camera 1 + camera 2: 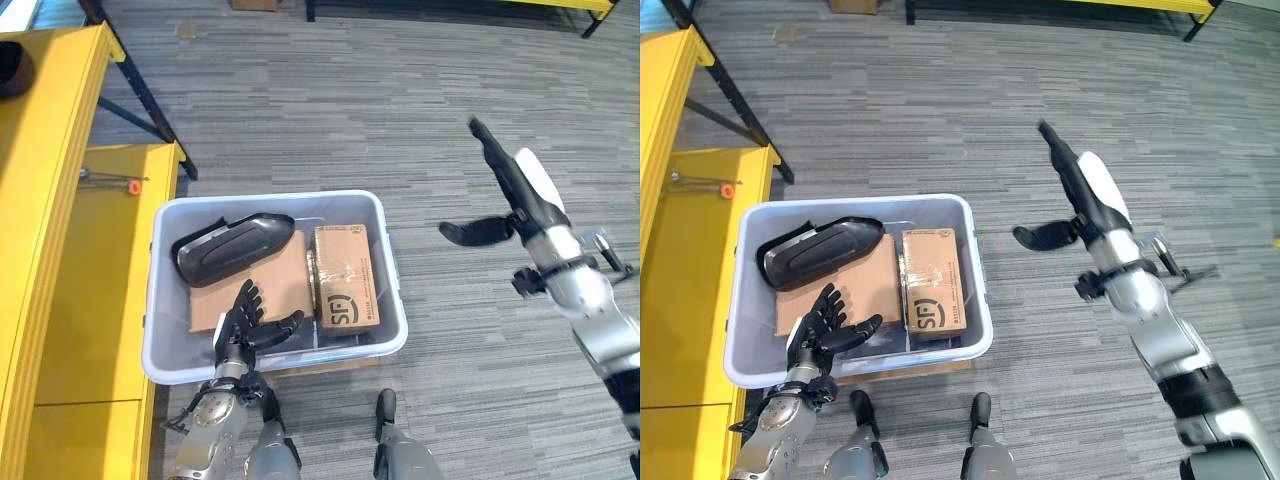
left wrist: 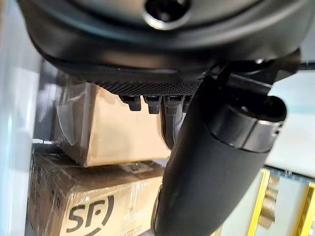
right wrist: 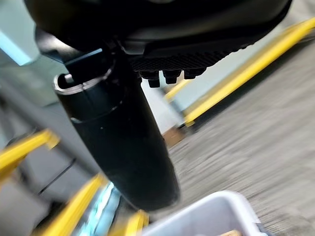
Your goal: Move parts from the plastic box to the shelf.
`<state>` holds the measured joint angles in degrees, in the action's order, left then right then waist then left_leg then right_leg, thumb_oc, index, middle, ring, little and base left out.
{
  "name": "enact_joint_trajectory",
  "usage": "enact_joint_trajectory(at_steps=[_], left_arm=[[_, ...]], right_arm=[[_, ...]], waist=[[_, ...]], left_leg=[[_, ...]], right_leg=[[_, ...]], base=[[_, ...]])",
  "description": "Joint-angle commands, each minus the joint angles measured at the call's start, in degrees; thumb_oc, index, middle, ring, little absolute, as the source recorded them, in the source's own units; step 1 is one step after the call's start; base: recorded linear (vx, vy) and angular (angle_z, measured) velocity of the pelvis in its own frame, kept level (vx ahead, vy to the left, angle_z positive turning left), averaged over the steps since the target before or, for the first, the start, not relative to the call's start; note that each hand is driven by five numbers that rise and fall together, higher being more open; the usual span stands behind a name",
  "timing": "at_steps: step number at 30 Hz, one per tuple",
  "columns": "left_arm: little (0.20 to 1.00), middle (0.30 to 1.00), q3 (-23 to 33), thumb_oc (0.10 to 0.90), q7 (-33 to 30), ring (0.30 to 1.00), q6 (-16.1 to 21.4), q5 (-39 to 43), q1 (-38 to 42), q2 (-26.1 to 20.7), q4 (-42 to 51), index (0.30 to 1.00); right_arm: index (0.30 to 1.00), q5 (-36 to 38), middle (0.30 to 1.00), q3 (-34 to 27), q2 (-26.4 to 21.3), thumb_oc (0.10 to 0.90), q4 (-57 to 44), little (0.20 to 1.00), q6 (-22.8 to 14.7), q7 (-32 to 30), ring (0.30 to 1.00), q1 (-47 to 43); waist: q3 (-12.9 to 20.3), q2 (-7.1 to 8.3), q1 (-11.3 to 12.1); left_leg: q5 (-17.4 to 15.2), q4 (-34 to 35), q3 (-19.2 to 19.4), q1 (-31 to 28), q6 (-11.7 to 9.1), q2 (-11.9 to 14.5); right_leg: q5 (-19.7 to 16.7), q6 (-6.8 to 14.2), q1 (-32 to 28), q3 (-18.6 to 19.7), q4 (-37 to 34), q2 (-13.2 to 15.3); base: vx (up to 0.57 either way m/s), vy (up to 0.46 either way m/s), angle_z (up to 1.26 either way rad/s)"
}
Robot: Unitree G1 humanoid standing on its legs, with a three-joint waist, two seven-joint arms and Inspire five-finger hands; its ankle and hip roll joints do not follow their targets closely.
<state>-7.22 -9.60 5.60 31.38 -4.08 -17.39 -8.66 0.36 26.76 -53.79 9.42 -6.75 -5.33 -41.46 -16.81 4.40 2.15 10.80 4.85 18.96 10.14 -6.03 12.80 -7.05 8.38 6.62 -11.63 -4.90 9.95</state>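
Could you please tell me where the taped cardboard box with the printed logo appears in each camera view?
Left eye view: cardboard box, right side of the plastic box.
Right eye view: same place.
Left wrist view: along the lower edge.
Right wrist view: cannot tell.
Shared landmark: the plastic box.

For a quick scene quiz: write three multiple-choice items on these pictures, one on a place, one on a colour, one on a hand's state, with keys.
1. Where does the black curved part lie?
A. In the plastic box
B. On the yellow shelf
C. On the floor

2. What colour is the shelf?
A. Blue
B. Yellow
C. White

3. How is the left hand?
A. Shut on the cardboard box
B. Shut on the black part
C. Open, holding nothing

Key: 1 A, it rests on the cardboard inside the box. 2 B, its boards are yellow. 3 C, its fingers spread over the box's near edge.
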Motion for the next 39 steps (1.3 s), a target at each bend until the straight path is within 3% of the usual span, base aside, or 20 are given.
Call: enact_joint_trajectory(at_steps=[1, 4, 6, 18, 22, 26, 35, 36, 39], left_arm=[[1.0, 1.0, 1.4, 0.9, -0.2, 1.0, 6.0, 0.8, 2.5, -5.3, 5.8, 1.0], [1.0, 1.0, 1.8, 0.9, -0.9, 1.0, 6.2, 0.6, 2.8, -5.6, 5.3, 1.0], [1.0, 1.0, 2.4, 0.9, -2.1, 1.0, 6.8, 1.0, 3.0, -5.8, 5.3, 1.0], [1.0, 1.0, 3.4, 0.9, -5.6, 1.0, 8.0, 0.5, 5.4, -7.2, 5.8, 1.0], [1.0, 1.0, 3.4, 0.9, -5.6, 1.0, 8.0, 0.5, 5.4, -7.2, 5.8, 1.0], [1.0, 1.0, 2.2, 0.9, -7.6, 1.0, 8.5, 0.3, 8.9, -7.2, 5.9, 1.0], [1.0, 1.0, 0.6, 0.9, -9.0, 1.0, 8.6, 0.6, 11.5, -6.7, 6.4, 1.0], [1.0, 1.0, 0.3, 0.9, -9.4, 1.0, 8.5, 0.7, 11.7, -6.6, 6.6, 1.0], [1.0, 1.0, 0.1, 0.9, -10.0, 1.0, 8.6, 0.6, 12.2, -6.7, 6.9, 1.0]], right_arm=[[1.0, -2.4, 1.0, 0.7, 1.4, 0.9, 1.6, 1.0, -0.7, -1.1, 1.0, -8.9], [1.0, -4.1, 1.0, 4.9, 1.9, 0.9, 5.1, 1.0, 0.1, -0.8, 1.0, -14.8], [1.0, -6.4, 1.0, 9.6, 3.9, 0.9, 10.2, 1.0, 1.4, -0.5, 1.0, -20.5], [1.0, -9.9, 1.0, 17.3, 9.5, 0.9, 24.3, 1.0, 3.6, -1.7, 1.0, -33.6], [1.0, -9.9, 1.0, 17.3, 9.5, 0.9, 24.3, 1.0, 3.6, -1.7, 1.0, -33.6], [1.0, -10.1, 1.0, 19.0, 13.9, 0.9, 28.9, 1.0, 4.5, -3.7, 1.0, -38.7], [1.0, -11.1, 1.0, 19.8, 16.7, 0.9, 30.8, 1.0, 5.2, -5.5, 1.0, -41.7], [1.0, -11.3, 1.0, 19.8, 17.3, 0.9, 31.3, 1.0, 5.5, -6.0, 1.0, -42.4], [1.0, -11.1, 1.0, 19.7, 18.4, 0.9, 32.6, 1.0, 5.5, -7.2, 1.0, -42.9]], waist=[[-0.5, 3.3, 2.0], [-1.4, 3.52, 3.5], [-2.7, 3.55, 5.7], [-7.0, 3.35, 11.5], [-7.0, 3.34, 11.5], [-9.3, 3.08, 12.9], [-11.3, 2.13, 13.1], [-11.8, 2.02, 13.2], [-12.4, 1.91, 13.3]], left_leg=[[-5.0, -8.7, -2.0, 2.0, -3.2, 5.2], [-5.3, -9.7, -3.1, 3.4, -3.1, 5.0], [-5.8, -11.3, -4.9, 5.6, -2.8, 4.7], [-7.8, -16.1, -10.4, 13.7, -1.6, 2.5], [-7.8, -16.1, -10.5, 13.8, -1.6, 2.5], [-9.6, -19.1, -12.1, 18.1, -0.7, 1.2], [-11.3, -22.7, -14.2, 22.4, 0.2, -0.4], [-12.9, -23.2, -14.9, 22.6, -0.3, -0.5], [-13.5, -24.2, -15.3, 23.4, -0.1, -0.5]], right_leg=[[3.7, 3.2, -4.4, -1.5, 4.5, 5.1], [4.0, 3.1, -4.4, -2.3, 5.2, 5.1], [4.8, 2.8, -4.3, -3.5, 6.2, 5.3], [6.5, 2.2, -3.3, -8.1, 9.3, 6.1], [6.5, 2.2, -3.3, -8.1, 9.3, 6.1], [6.8, 1.9, -1.8, -9.0, 10.9, 6.5], [7.8, 1.3, 0.0, -9.0, 13.4, 7.2], [9.1, 1.4, 0.1, -8.6, 14.2, 7.2], [9.3, 1.4, 0.7, -8.7, 14.9, 7.3]], base=[[0.0, -0.051, 0.19], [0.0, -0.042, 0.2], [0.01, -0.05, 0.25], [0.01, -0.011, 0.34], [0.0, 0.005, 0.09], [0.0, 0.013, 0.01], [0.01, 0.011, 0.13], [0.07, -0.008, 0.08], [0.03, -0.004, 0.08]])
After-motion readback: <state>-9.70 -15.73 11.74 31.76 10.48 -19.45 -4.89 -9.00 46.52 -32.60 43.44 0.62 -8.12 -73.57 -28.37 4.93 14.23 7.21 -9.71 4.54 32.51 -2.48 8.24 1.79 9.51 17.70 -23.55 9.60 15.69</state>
